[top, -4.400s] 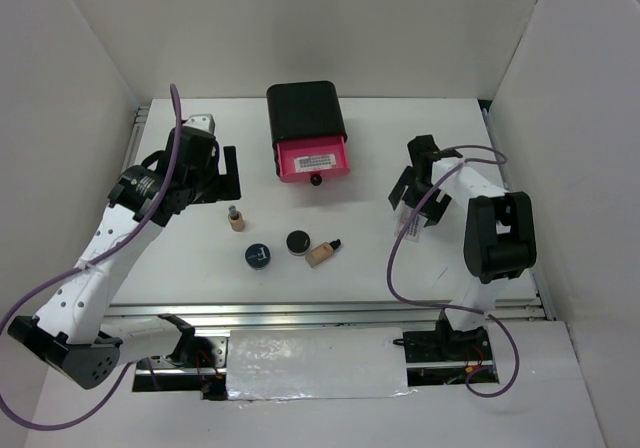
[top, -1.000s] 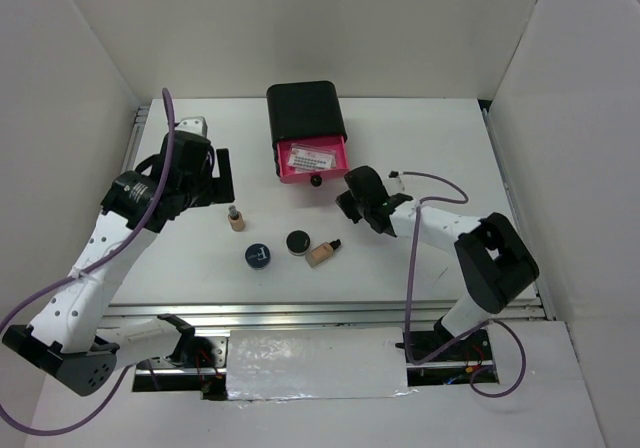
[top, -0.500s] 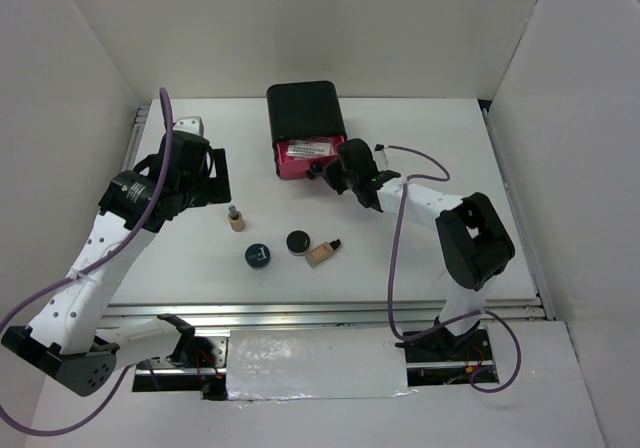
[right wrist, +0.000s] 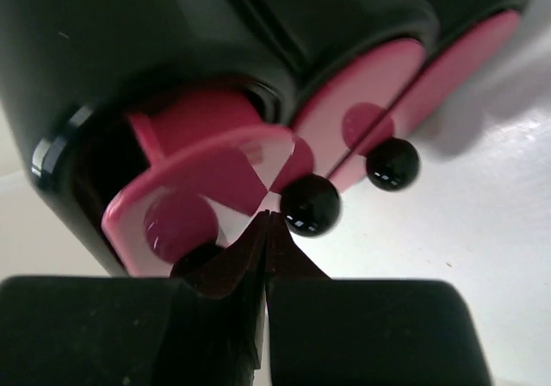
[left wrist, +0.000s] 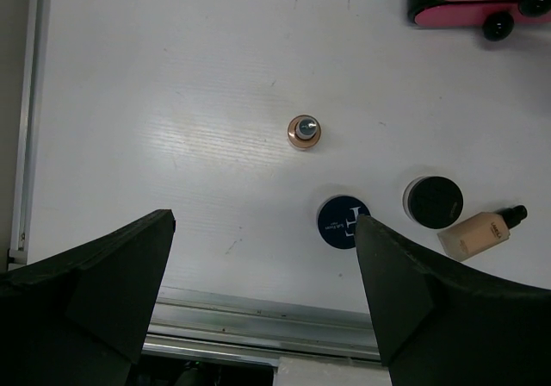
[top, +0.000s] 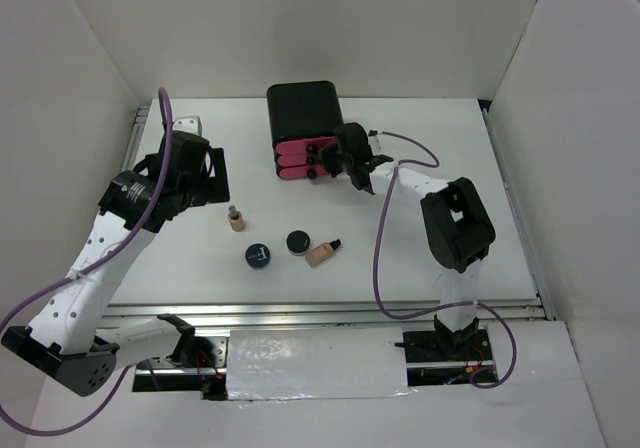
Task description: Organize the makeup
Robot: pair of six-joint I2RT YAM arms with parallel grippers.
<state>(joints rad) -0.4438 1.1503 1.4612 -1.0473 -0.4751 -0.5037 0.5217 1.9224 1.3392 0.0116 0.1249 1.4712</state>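
From the right wrist, the box (right wrist: 172,50) runs off the top and left edges. The right gripper (right wrist: 267,227), tips pressed together, covers most of the knob (right wrist: 196,255) on the nearest drawer (right wrist: 207,162), whose inside is too dark to make out. From the left wrist, only a corner of the box shows, the left fingers (left wrist: 95,300) are cut by the bottom edge, and the small print on the compact (left wrist: 343,221) is too small to read.

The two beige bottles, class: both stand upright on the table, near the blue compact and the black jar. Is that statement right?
Not quite. Only one beige bottle stands upright; the other bottle lies on its side, as the left wrist view shows. Both are on the table, near the blue compact and the black jar.
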